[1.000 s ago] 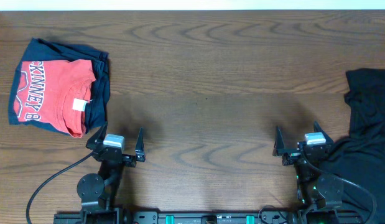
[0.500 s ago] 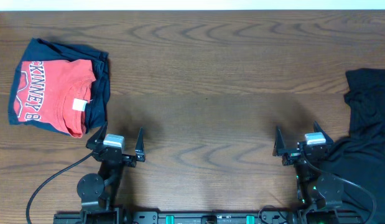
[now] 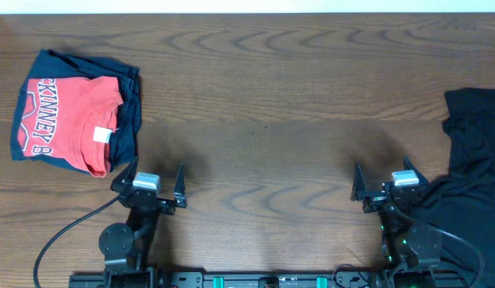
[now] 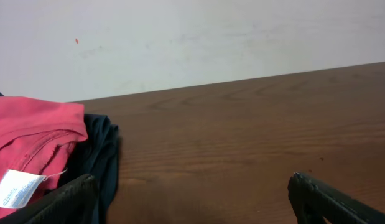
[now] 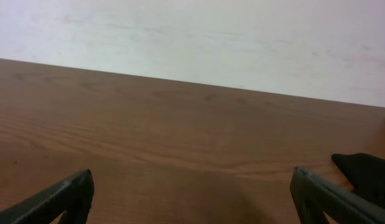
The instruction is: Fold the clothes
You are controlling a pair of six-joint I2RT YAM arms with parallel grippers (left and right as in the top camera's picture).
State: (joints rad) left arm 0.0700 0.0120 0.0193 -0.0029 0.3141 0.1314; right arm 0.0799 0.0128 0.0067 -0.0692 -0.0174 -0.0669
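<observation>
A folded coral-red T-shirt (image 3: 67, 122) with white block lettering lies on a folded navy garment (image 3: 127, 120) at the table's far left; both show at the left edge of the left wrist view as red cloth (image 4: 30, 134) with a white tag and navy cloth (image 4: 102, 158). A loose black garment (image 3: 471, 184) is heaped at the right edge, a tip of it (image 5: 366, 174) in the right wrist view. My left gripper (image 3: 149, 178) stands open near the front edge, just below the stack. My right gripper (image 3: 383, 178) is open too, beside the black garment. Both hold nothing.
The wooden table (image 3: 263, 112) runs between the two piles. A white wall (image 4: 192, 37) rises behind its far edge. A black cable (image 3: 63, 236) trails from the left gripper at the front.
</observation>
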